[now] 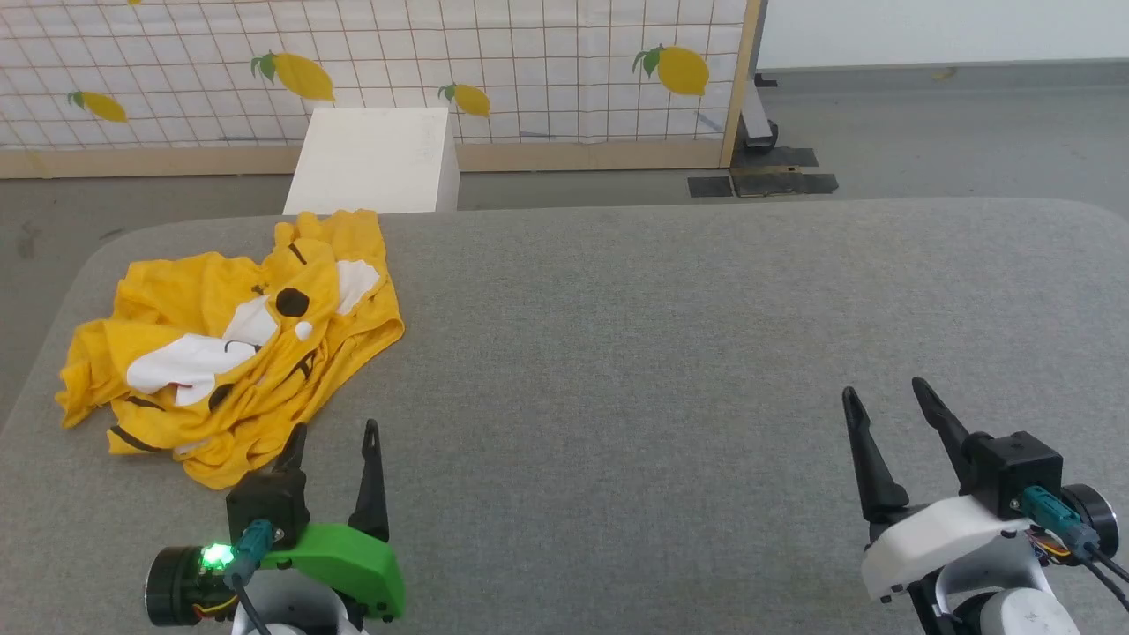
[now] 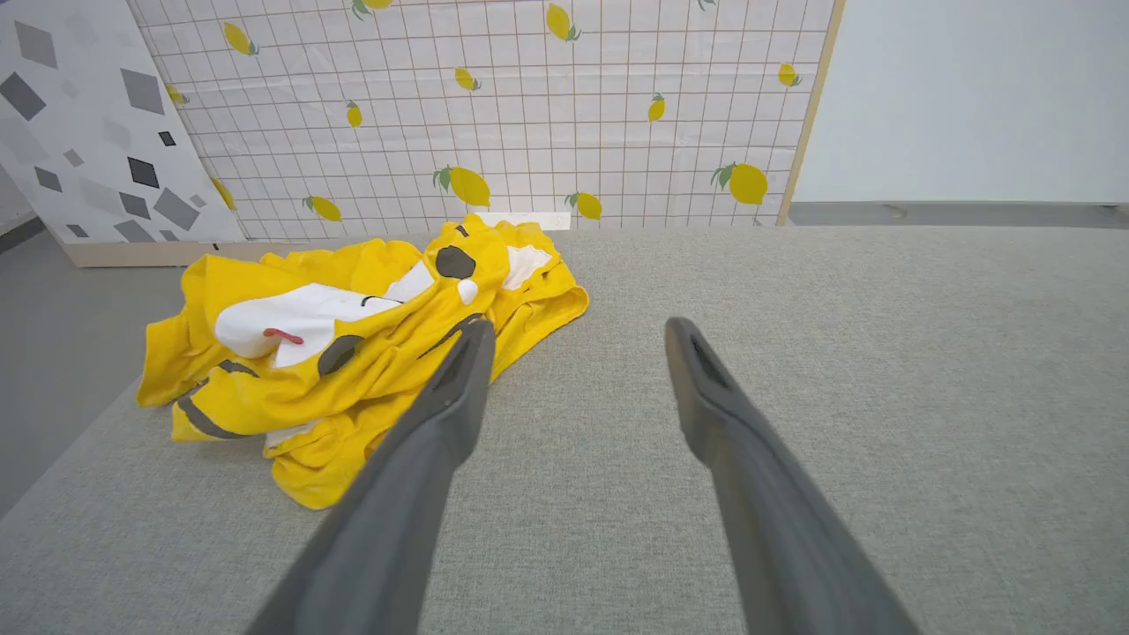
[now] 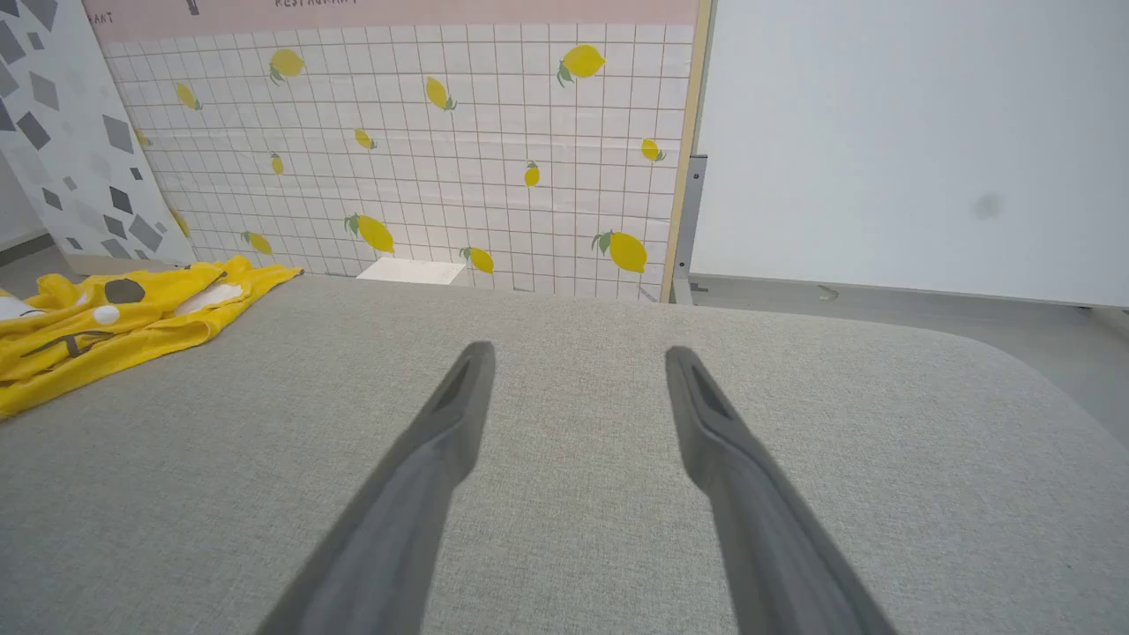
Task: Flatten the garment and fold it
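**Desk:** What dominates the frame?

**Field:** A grey fabric-topped counter (image 1: 661, 353). A lemon-print screen (image 1: 529, 70) and a white box (image 1: 370, 163) stand beyond its far edge.

**Desk:** And the garment?

**Field:** The yellow T-shirt (image 1: 229, 353) lies crumpled in a heap at the counter's far left corner. Its cat-face print is buckled among the folds, and no sleeve or hem is plainly readable.

**Desk:** The claws?

**Field:** The left claw (image 1: 335, 426) hovers just beside the heap's near edge, fingers parted and holding nothing. The right claw (image 1: 884, 387) waits well apart over bare fabric on the right, likewise spread and empty.

**Desk:** Which step is this?

**Field:** By my reading, the very start, with flattening not yet begun. The next move likely calls for the left claw to pinch a loose edge and draw the shirt toward the centre, where both claws can spread it.
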`<state>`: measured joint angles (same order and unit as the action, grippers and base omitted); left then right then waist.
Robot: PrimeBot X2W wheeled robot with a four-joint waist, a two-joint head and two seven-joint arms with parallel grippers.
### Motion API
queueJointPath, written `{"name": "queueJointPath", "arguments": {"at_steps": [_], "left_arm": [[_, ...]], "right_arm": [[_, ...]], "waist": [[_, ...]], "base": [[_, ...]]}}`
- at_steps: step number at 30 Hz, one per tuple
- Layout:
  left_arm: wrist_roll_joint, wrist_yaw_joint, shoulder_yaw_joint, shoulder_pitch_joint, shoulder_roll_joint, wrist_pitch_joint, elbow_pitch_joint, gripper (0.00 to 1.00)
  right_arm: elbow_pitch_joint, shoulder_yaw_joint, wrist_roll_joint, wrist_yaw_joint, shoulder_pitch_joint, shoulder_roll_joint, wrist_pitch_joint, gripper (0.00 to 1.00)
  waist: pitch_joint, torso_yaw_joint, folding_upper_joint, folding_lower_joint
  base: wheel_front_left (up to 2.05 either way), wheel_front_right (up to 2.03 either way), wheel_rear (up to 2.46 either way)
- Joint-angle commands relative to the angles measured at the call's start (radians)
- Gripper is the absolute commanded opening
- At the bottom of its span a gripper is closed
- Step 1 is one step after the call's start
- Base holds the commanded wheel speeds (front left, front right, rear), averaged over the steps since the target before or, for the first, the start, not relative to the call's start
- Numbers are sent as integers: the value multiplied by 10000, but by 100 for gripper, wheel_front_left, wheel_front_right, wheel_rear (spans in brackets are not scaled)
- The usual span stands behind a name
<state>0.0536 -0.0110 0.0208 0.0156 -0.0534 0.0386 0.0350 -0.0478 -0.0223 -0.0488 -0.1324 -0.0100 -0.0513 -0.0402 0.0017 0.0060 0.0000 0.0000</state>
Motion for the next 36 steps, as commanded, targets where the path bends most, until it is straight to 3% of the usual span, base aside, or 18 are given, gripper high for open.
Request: {"name": "queueJointPath", "arguments": {"at_steps": [1,36], "left_arm": [[139,-81,26,23,6,141,59,100],[719,-368,-114,324,12,859,403,100]], "right_arm": [[-70,-24,-112,3,156,2,-113,100],[-910,14,-719,8,371,5,-836,100]], "waist": [[-6,56,0,0],[-90,2551,0,0]], "base": [[0,0,0],[0,0,0]]}}
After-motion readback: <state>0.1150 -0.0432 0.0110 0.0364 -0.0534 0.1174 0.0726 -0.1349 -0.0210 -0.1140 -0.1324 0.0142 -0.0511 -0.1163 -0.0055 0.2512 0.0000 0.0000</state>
